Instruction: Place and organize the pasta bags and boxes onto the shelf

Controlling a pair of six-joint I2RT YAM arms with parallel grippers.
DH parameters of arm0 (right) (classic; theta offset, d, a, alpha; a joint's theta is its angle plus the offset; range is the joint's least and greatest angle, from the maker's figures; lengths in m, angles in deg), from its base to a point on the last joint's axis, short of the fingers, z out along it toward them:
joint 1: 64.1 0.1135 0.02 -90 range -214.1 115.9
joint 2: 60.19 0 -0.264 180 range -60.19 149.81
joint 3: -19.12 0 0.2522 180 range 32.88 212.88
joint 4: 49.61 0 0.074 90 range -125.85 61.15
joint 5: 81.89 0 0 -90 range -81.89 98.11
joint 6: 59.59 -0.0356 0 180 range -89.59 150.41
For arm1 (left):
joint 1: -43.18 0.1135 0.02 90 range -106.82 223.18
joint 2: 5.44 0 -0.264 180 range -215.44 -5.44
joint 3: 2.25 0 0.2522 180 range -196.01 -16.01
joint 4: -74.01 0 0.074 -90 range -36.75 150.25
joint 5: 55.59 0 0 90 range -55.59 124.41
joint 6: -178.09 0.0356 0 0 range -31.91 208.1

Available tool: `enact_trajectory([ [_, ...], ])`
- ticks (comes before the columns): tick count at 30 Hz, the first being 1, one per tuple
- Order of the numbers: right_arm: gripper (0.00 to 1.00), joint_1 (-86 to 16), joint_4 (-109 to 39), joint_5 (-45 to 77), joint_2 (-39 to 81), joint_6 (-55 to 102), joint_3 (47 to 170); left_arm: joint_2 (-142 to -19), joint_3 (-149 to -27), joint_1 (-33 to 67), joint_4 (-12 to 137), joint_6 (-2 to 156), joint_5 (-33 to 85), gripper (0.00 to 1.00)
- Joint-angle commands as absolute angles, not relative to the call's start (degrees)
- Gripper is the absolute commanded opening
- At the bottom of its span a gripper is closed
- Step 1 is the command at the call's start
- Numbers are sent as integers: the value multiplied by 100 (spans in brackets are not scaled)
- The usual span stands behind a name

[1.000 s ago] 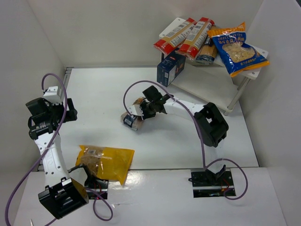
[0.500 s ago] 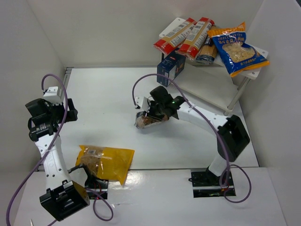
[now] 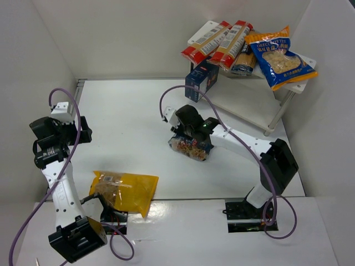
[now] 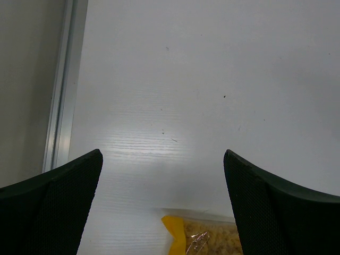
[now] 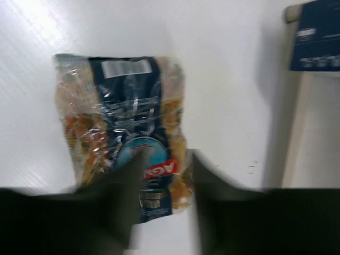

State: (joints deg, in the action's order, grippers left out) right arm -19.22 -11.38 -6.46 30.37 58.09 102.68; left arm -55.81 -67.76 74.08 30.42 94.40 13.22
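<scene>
Since the right arm swung toward the shelf (image 3: pixel 244 102), the spiral pasta bag (image 5: pixel 117 117) has travelled with it and now lies mid-table, nearer the rack; the right gripper (image 5: pixel 166 162) is about as wide as before, its jaws pinching the bag's near end; the left gripper (image 4: pixel 162 154) hangs spread wide above the yellow bag (image 4: pixel 204 239).

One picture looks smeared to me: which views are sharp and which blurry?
Right wrist view: motion blur smears the small pasta bag and the right fingers. Left wrist view: sharp, with a soft glare patch on the table. Top view: crisp, evenly lit.
</scene>
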Motion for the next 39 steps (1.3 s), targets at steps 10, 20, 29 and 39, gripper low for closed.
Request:
enact_trajectory([
  [10, 100, -1814, -693, 934, 2506, 5810, 9459, -5457, -6751, 7430, 3151, 9583, 1173, 100],
  [20, 100, -1120, -1703, -987, 2954, 5704, 8641, -5457, -6751, 7430, 3151, 9583, 1173, 100],
  [29, 100, -1006, -2574, -2668, 3499, 5827, 8456, -5457, -6751, 7430, 3151, 9583, 1226, 100],
  [39, 100, -943, -2793, -3188, 3438, 6222, 8456, -5457, -6751, 7430, 3151, 9583, 1173, 100],
])
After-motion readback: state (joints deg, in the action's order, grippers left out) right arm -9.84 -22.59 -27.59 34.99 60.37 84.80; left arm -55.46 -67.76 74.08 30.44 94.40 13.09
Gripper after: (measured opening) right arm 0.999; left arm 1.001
